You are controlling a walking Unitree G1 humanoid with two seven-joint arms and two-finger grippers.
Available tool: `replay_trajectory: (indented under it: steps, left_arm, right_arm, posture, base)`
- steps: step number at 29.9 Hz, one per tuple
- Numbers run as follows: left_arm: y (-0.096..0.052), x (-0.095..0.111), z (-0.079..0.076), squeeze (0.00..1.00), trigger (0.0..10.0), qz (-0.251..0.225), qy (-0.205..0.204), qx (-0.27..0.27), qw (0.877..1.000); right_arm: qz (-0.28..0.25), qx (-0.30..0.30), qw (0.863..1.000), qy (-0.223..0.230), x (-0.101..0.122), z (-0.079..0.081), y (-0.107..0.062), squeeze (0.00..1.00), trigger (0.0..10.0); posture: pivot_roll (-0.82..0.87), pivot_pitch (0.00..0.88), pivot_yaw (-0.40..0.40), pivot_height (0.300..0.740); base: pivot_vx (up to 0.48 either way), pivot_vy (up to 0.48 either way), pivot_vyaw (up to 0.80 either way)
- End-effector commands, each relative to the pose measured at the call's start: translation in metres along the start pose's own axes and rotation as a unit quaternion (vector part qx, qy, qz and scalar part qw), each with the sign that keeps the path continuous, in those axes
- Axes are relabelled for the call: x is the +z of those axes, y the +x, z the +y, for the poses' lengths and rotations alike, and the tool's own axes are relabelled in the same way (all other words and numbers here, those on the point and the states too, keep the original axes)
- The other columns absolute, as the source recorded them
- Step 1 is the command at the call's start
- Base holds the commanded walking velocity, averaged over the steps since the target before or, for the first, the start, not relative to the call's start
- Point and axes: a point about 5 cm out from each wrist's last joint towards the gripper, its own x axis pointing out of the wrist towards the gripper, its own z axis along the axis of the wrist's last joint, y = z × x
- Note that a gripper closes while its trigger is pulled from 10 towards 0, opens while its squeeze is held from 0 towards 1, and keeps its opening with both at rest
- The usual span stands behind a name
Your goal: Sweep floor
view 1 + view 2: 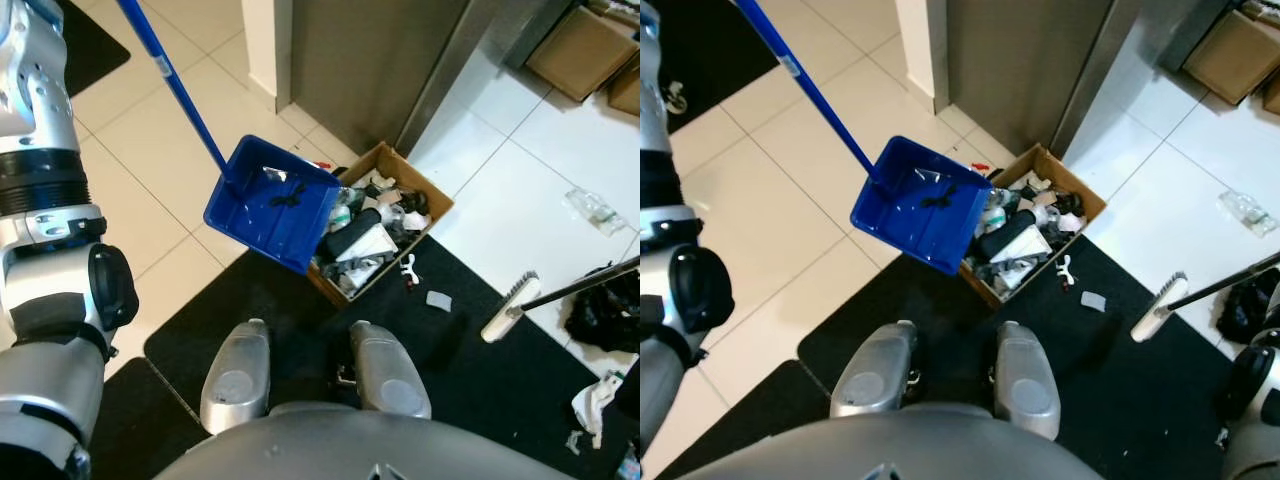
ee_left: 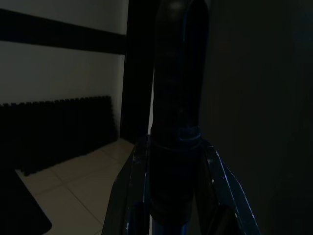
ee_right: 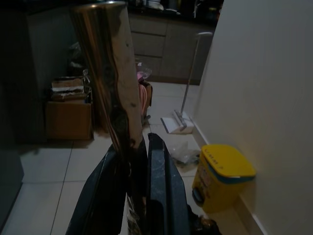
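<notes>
A blue dustpan (image 1: 270,205) on a long blue handle (image 1: 175,80) hangs tilted over the edge of a cardboard box (image 1: 415,177) full of rubbish. Dark scraps lie inside the pan. In the left wrist view my left gripper (image 2: 173,147) is shut on the handle's dark grip. A white broom head (image 1: 510,307) rests on the black mat (image 1: 480,390) at the right, its dark pole (image 1: 585,283) running off to the right. In the right wrist view my right gripper (image 3: 131,152) is shut on the shiny broom pole (image 3: 110,73).
Small scraps (image 1: 438,299) lie on the mat beside the box. A plastic wrapper (image 1: 595,210), a black bag (image 1: 605,315) and more cardboard boxes (image 1: 580,45) are at the right. A grey cabinet (image 1: 380,60) stands behind. A yellow bin (image 3: 222,176) stands by a wall.
</notes>
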Motion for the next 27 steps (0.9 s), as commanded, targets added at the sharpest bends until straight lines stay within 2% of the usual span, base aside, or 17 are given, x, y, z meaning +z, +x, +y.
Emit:
replay_trajectory:
  steps: [1,9,12,16,19,23,24,25,27]
  left_arm:
    - [0.002,0.009,-0.002,0.0,10.0,-0.02,0.007,-0.007,1.0]
    - [0.002,0.008,-0.003,0.0,10.0,-0.019,0.009,-0.009,1.0]
    - [0.003,0.005,-0.005,0.0,10.0,-0.015,0.037,-0.016,0.999]
    - [0.004,0.003,-0.01,0.0,10.0,-0.02,0.052,-0.035,0.998]
    - [0.007,-0.001,-0.016,0.0,10.0,-0.023,0.06,-0.05,0.997]
    - [0.017,-0.014,-0.027,0.0,10.0,-0.014,0.092,-0.074,0.993]
    - [0.017,-0.014,-0.027,0.0,10.0,-0.014,0.092,-0.074,0.993]
    - [0.023,-0.018,-0.029,0.0,10.0,-0.009,0.097,-0.078,0.992]
    - [0.025,-0.019,-0.029,0.0,10.0,-0.008,0.097,-0.078,0.992]
  right_arm:
    - [-0.018,-0.006,1.0,0.004,0.008,-0.002,0.003,0.0,10.0]
    - [-0.018,-0.007,1.0,0.004,0.007,-0.003,0.003,0.0,10.0]
    - [-0.019,-0.007,1.0,0.004,0.007,-0.003,0.002,0.0,10.0]
    - [-0.02,-0.003,1.0,0.006,0.006,0.0,0.001,0.0,10.0]
    - [-0.02,0.009,1.0,0.01,0.005,0.007,-0.001,0.0,10.0]
    - [-0.026,0.048,0.998,0.016,0.002,0.031,-0.01,0.0,10.0]
    - [-0.026,0.048,0.998,0.016,0.002,0.031,-0.01,0.0,10.0]
    - [-0.033,0.063,0.997,0.016,0.002,0.041,-0.014,0.0,10.0]
    - [-0.035,0.066,0.997,0.016,0.002,0.043,-0.015,0.0,10.0]
  posture:
    - [0.12,0.0,0.0,0.74]
    - [0.12,0.0,0.004,0.74]
    - [0.12,0.0,0.005,0.74]
    - [0.12,0.0,0.006,0.74]
    - [0.12,0.0,0.008,0.74]
    - [0.11,0.0,0.018,0.74]
    - [0.11,0.0,0.018,0.74]
    - [0.11,0.0,0.028,0.74]
    - [0.11,0.0,0.028,0.74]
  base:
    - [0.319,-0.345,0.0]
    - [0.316,-0.352,0.0]
    - [0.317,-0.33,0.0]
    - [0.21,-0.14,0.0]
    - [0.0,0.0,0.0]
    - [0.0,0.0,0.0]
    - [0.0,0.0,0.0]
    - [0.0,0.0,0.0]
    - [0.0,0.0,0.0]
